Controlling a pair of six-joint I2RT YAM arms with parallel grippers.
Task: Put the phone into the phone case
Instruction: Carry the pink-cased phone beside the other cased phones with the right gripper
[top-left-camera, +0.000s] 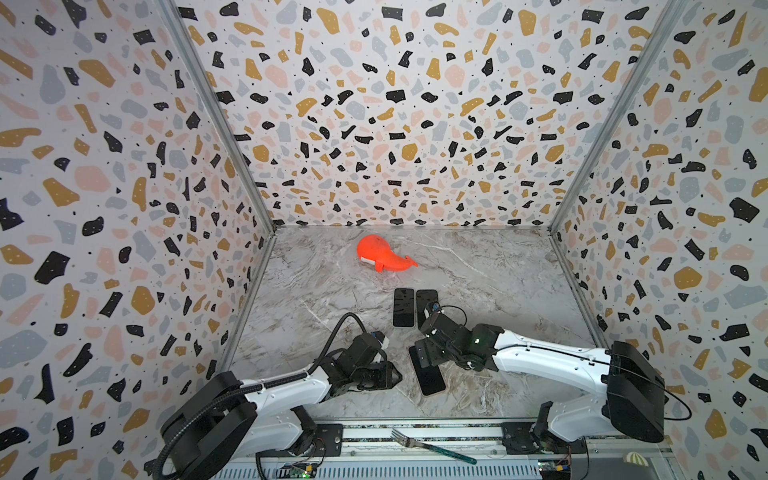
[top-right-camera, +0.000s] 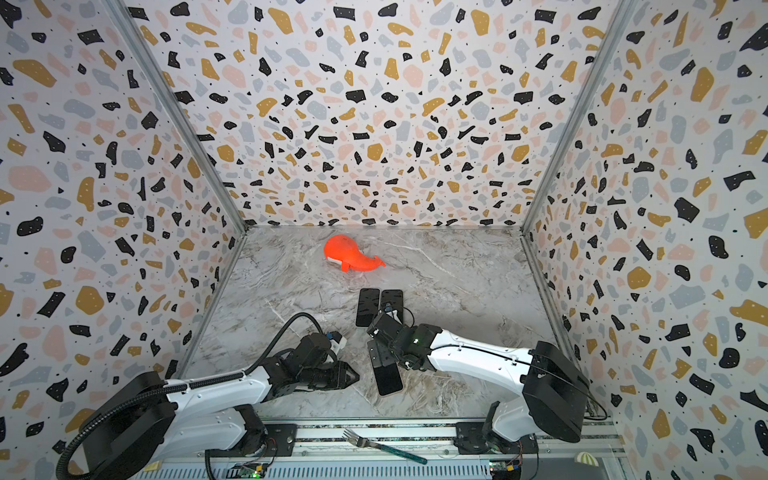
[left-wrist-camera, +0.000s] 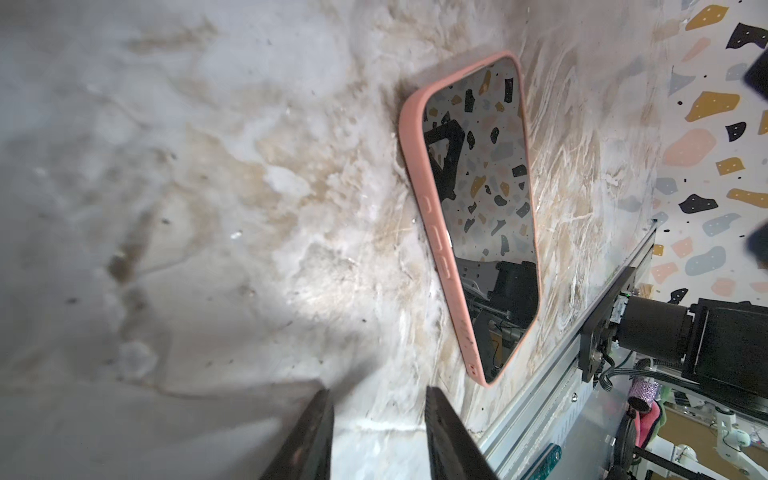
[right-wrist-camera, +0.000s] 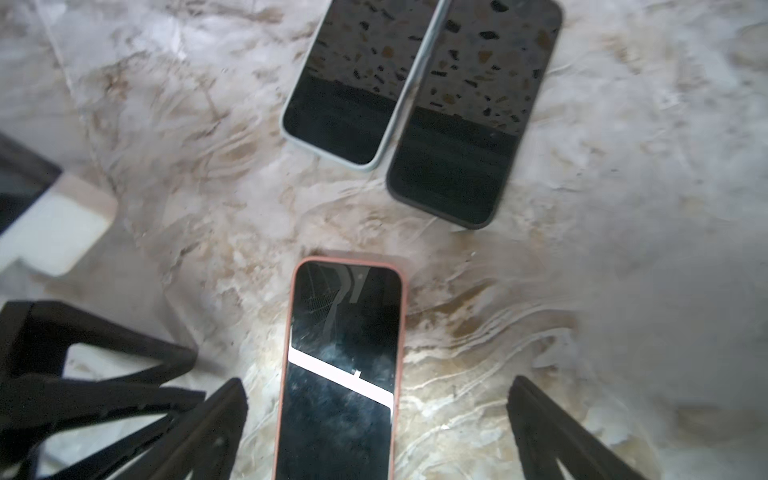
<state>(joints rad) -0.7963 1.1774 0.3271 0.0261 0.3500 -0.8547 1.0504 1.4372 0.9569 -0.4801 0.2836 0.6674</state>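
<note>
three phones lie on the bench (top-left-camera: 498, 291), and the one that matters to us is nearest the front edge, between the two arms. that phone (right-wrist-camera: 343, 332) lies flat, screen up, with a pink phone case (left-wrist-camera: 434, 245) wrapped round it. in the left wrist view the pink wall runs unbroken along one long side and round the corners we can see, with the glass sitting inside the rim. in the right wrist view the pink rim frames the far end evenly. we judge the insertion done, or very nearly. no corner stands proud, though the end nearest the right arm is cut off in that view.

the right gripper (right-wrist-camera: 376, 384) hovers over the cased phone with its jaws spread wide, one on each side and clear of the case, grasping nothing. the left gripper (left-wrist-camera: 378, 392) sits near the phone's side, its jaws partly apart with only bare marble between them, so it holds nothing either.

further back, a light-rimmed phone (right-wrist-camera: 345, 79) and a dark-rimmed phone (right-wrist-camera: 469, 112) lie side by side, apart from the cased one. an orange whale toy (top-left-camera: 382, 255) lies beyond them.

we judge that little is left: perhaps a last press if some hidden corner is unseated, then drawing both arms clear.
</note>
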